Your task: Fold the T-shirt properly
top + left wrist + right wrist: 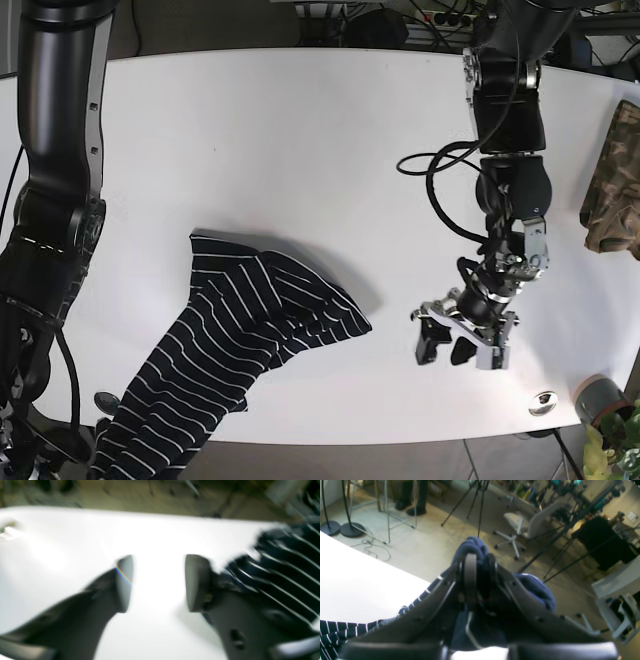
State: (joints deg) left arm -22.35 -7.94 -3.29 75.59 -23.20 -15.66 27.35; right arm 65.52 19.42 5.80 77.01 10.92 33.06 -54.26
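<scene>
Left end effector (446, 347) points nearly sideways, pads parted; right end effector (480, 562) is clamped on fabric.

A white table (300, 130) fills the base view, brightly lit; beyond its edge, in the right wrist view, lies a beige floor (420, 545) with a loose cable; a white office chair (527, 525) stands near tripod legs (472, 502); two round black stand bases (342, 528) sit beside the table; a dark desk (602, 540) stands further off.
</scene>
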